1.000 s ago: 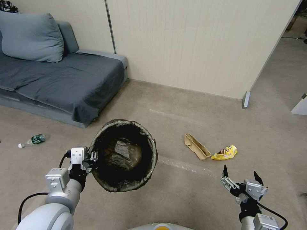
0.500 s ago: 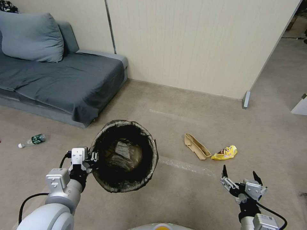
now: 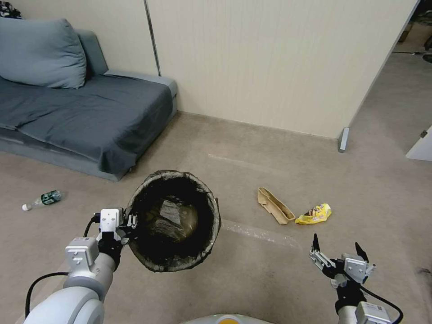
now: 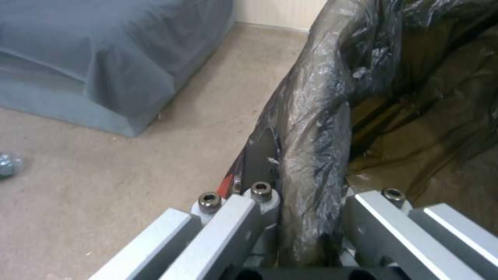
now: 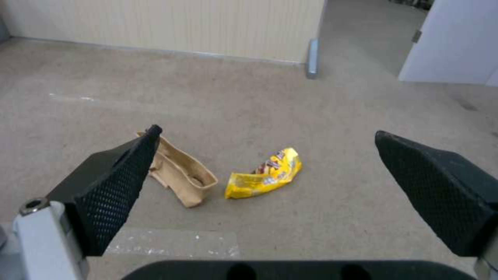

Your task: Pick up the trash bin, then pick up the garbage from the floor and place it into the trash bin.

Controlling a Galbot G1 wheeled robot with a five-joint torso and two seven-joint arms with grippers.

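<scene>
My left gripper (image 3: pixel 130 223) is shut on the rim of the trash bin (image 3: pixel 173 219), which hangs above the floor with its dark bag liner (image 4: pixel 316 128) folded over the edge. In the left wrist view the rim sits clamped between both fingers (image 4: pixel 244 217). My right gripper (image 3: pixel 335 246) is open at the lower right, above the carpet. Ahead of it lie pieces of garbage: a flattened tan carton (image 3: pixel 274 205) (image 5: pixel 179 171) and a yellow wrapper (image 3: pixel 315 214) (image 5: pixel 267 174). A clear bottle with a green label (image 3: pixel 42 199) lies far left on the floor (image 3: pixel 252 270).
A grey sofa (image 3: pixel 85 117) with a cushion stands at the back left. A beige panelled wall (image 3: pixel 270 63) runs behind, ending at a metal foot (image 3: pixel 344 139). A clear tape strip (image 3: pixel 261 234) crosses the carpet. A white door (image 5: pixel 456 39) stands at the right.
The whole head view has shifted slightly, so the camera has moved a little. Both grippers keep their poses, and the bin stays held.
</scene>
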